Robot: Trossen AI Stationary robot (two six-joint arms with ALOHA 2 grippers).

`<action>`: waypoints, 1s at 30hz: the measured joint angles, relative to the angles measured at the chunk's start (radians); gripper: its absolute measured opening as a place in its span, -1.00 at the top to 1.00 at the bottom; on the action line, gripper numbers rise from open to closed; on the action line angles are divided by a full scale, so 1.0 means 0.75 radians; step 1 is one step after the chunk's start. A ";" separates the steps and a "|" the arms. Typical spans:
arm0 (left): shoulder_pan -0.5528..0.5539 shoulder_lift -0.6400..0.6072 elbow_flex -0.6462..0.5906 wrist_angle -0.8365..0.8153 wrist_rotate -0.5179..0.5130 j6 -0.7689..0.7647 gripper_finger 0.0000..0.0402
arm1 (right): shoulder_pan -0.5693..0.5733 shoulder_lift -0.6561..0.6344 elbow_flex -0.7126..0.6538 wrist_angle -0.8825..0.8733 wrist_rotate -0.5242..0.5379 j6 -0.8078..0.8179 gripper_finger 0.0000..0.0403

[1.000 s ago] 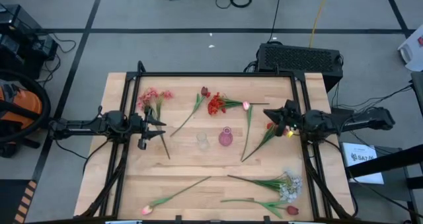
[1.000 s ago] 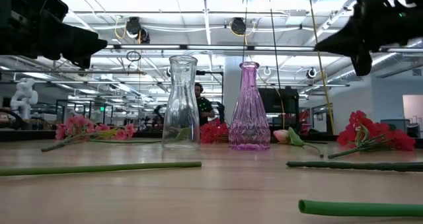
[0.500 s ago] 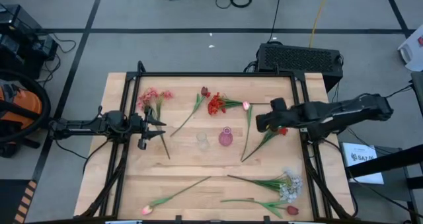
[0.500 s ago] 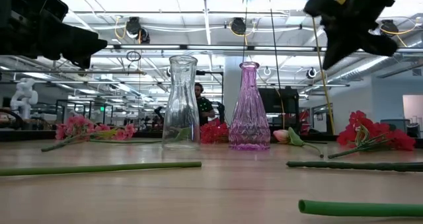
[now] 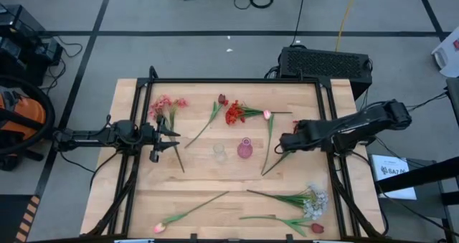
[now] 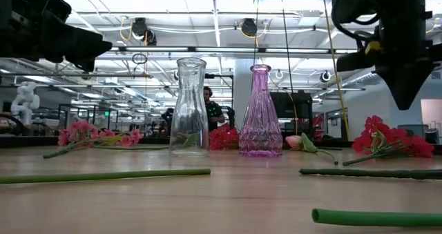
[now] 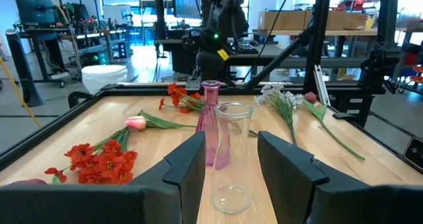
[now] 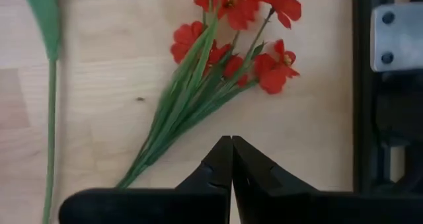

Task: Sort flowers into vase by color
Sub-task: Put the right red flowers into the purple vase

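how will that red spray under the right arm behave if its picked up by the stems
The red spray has thin bunched stems, so it probably weighs little. The blooms fan out wide at one end, so it may droop or swing head-down. The stems look smooth and could slip in the shut right gripper.

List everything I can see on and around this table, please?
Vases: two, one clear, one pink, table centre.
Pink flower spray: one, far left.
Red sprays: two, one far centre, one under the right gripper.
Pink tulips: two, one far centre, one near left.
Dark red bloom: one, far centre.
White spray: one, near right.
Red bloom: one, near right.
Table: one, wooden.
Left gripper: open, waiting left.
Right gripper: shut, above the right red spray.
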State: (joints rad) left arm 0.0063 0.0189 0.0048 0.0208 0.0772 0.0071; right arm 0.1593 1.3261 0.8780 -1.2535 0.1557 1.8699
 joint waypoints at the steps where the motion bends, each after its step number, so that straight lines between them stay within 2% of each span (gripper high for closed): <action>1: 0.000 0.000 0.000 0.000 0.000 0.000 0.28 | 0.000 0.013 0.000 0.001 0.000 0.018 0.97; 7: 0.000 0.000 0.000 0.001 0.000 0.000 0.28 | -0.001 0.083 -0.001 0.026 0.000 0.075 0.78; 20: 0.000 0.000 0.000 0.000 0.000 0.000 0.28 | -0.001 0.185 -0.001 0.214 -0.002 0.284 0.18; 24: 0.000 0.000 0.000 0.000 0.000 0.000 0.28 | -0.001 0.244 -0.001 0.323 -0.005 0.284 0.10; 30: 0.000 0.001 0.000 0.001 0.000 0.000 0.28 | -0.010 0.294 -0.002 0.319 -0.059 0.290 0.08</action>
State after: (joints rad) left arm 0.0063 0.0193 0.0048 0.0212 0.0772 0.0071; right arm 0.1516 1.5468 0.8764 -1.0142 0.1111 2.0873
